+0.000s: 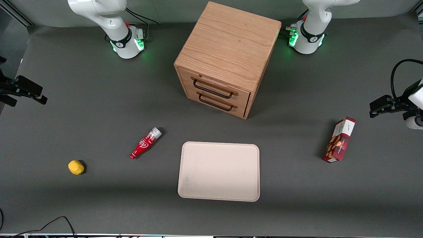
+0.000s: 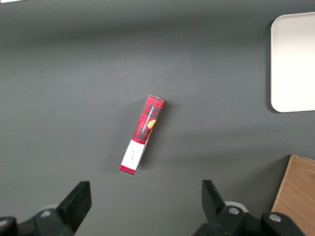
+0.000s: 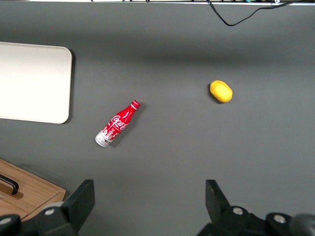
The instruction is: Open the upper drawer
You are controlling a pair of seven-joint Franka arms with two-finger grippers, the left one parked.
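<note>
The oak cube cabinet (image 1: 228, 43) stands at the middle of the table, near the arm bases. Its upper drawer (image 1: 216, 84) is shut, with a thin black wire handle (image 1: 213, 91). The matching lower drawer (image 1: 219, 105) sits below it, also shut. My right gripper (image 1: 42, 96) hovers high above the table at the working arm's end, well away from the cabinet, open and empty. In the right wrist view my gripper (image 3: 147, 196) has its fingers (image 3: 83, 196) spread wide over bare mat, and a corner of the cabinet (image 3: 29, 194) shows with a piece of black handle.
A red soda bottle (image 1: 145, 143) lies on the mat and shows in the right wrist view (image 3: 117, 124). A yellow lump (image 1: 76, 167) lies nearer the working arm's end. A cream tray (image 1: 218, 195) sits nearer the camera than the cabinet. A red snack box (image 1: 339, 140) stands toward the parked arm's end.
</note>
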